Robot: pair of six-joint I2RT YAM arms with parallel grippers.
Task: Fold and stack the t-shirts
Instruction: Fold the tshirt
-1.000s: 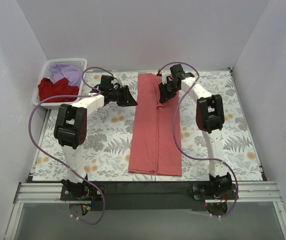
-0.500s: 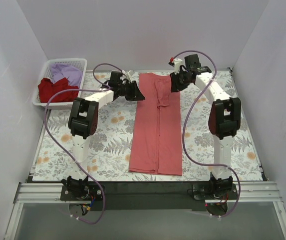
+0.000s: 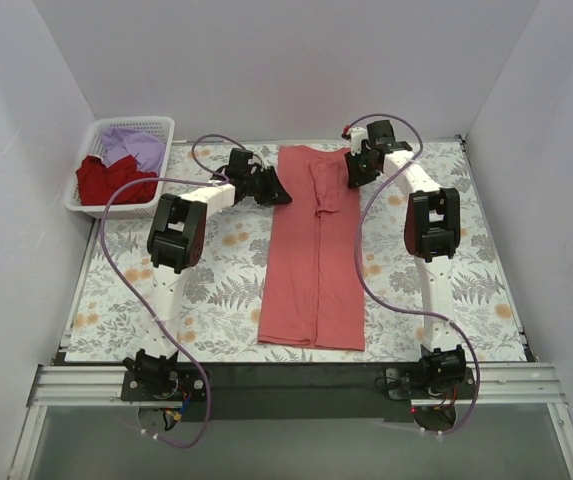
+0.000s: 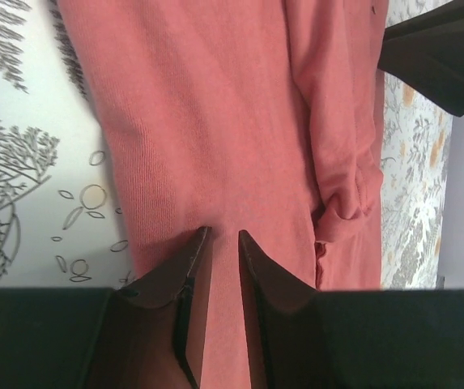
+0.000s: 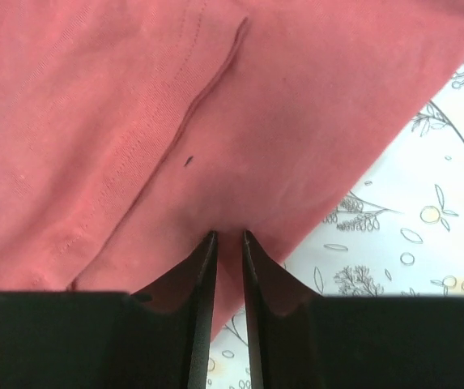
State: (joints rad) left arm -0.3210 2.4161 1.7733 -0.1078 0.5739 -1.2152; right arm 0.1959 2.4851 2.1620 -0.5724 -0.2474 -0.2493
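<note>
Across the table point(image 3: 206, 290), where does your coral-red t-shirt point(image 3: 311, 260) lie?

Lengthwise down the middle, folded to a long strip. Your two arms stretch forward to its far end, one each side. Your left tool point(image 4: 222, 235) rests slightly open at its left edge, your right tool point(image 5: 228, 235) its right edge, fingers pressed on fabric.
</note>
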